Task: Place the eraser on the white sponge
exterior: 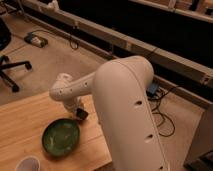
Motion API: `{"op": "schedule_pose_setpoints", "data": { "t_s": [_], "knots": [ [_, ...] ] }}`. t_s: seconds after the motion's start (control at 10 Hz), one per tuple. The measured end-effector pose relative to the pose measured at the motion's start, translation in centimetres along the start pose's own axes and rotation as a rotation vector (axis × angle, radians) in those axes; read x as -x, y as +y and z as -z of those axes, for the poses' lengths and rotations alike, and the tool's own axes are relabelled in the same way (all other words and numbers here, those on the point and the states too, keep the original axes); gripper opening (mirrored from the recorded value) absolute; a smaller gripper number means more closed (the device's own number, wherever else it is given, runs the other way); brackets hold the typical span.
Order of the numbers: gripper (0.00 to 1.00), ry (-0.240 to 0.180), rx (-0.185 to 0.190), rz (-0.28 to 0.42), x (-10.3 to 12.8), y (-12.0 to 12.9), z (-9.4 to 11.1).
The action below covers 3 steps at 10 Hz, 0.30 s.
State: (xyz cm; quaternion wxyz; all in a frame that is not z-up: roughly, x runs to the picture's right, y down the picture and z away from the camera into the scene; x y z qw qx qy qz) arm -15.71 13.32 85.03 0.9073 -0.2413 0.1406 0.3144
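My gripper (pixel 80 114) hangs below the white arm (pixel 75 90), just above the wooden table (pixel 25 120) and at the upper right rim of the green bowl (pixel 60 136). A small dark shape sits at the gripper's tip; I cannot tell whether it is the eraser or part of the gripper. The white sponge is not in view; the arm's large white body (pixel 127 110) hides the table's right part.
A white cup (pixel 27 164) stands at the table's front left edge. The table's right edge runs under the arm. An office chair base (pixel 11 70) and cables lie on the floor behind.
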Motion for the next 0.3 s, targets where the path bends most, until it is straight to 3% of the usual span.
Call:
{"op": "schedule_pose_setpoints", "data": {
  "t_s": [0.3],
  "knots": [
    [0.57,-0.003,0.002,-0.016,-0.14,-0.04,0.21]
  ]
}}
